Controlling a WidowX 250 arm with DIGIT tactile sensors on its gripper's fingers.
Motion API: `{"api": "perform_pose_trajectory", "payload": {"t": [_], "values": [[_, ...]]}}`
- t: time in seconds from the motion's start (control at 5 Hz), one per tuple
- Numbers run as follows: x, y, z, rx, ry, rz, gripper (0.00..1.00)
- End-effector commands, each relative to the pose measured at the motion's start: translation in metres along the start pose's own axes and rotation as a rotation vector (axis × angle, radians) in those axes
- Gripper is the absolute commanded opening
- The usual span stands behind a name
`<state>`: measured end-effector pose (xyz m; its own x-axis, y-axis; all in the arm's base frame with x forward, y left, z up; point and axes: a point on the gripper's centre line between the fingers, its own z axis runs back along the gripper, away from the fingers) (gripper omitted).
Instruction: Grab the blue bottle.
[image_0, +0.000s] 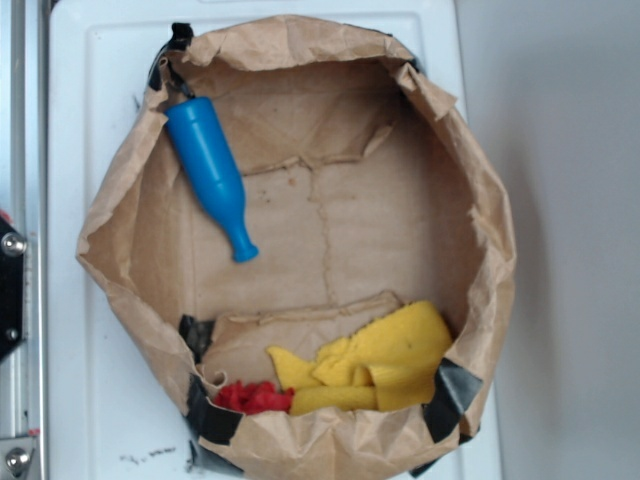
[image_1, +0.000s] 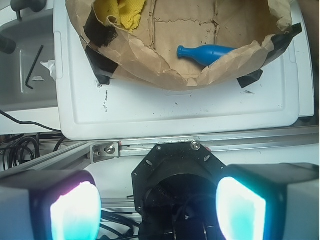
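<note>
A white counter carries everything here, and sitting on it is a big brown paper bag whose walls have been rolled down and taped at the corners, so it works as a shallow open bin that can be reached into from above. Inside, toward one end, a crumpled yellow cloth lies bunched against the wall, with a small red thing just beside it; I can't tell what that is. Well apart from those, at the other end, the blue bottle lies on its side, its wide base tucked up against the bag's wall and its narrow neck pointing into the open floor. That leaves the neck side free and the base side crowded by paper.

The gripper hangs outside the bag, back past the counter's edge near a metal rail. Its jaws stand released, wide apart, with nothing between them, so I'd judge the reach has not yet begun.
</note>
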<state>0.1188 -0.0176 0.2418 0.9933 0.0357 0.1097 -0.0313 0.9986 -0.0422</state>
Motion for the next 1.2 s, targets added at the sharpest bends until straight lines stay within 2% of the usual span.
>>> {"api": "perform_pose_trajectory", "payload": {"t": [0.0,0.2,0.4,0.6,0.8,1.0], "values": [[0.000,0.000,0.000,0.000,0.000,0.000,1.00],[0.031,-0.003,-0.005,0.015,-0.049,0.025,1.00],[0.049,-0.016,-0.009,0.069,-0.135,0.063,1.00],[0.080,-0.028,-0.017,0.057,-0.165,-0.005,1.00],[0.116,-0.012,-0.036,-0.085,-0.139,-0.069,1.00],[0.143,0.005,-0.059,-0.137,-0.147,-0.171,1.00]]}}
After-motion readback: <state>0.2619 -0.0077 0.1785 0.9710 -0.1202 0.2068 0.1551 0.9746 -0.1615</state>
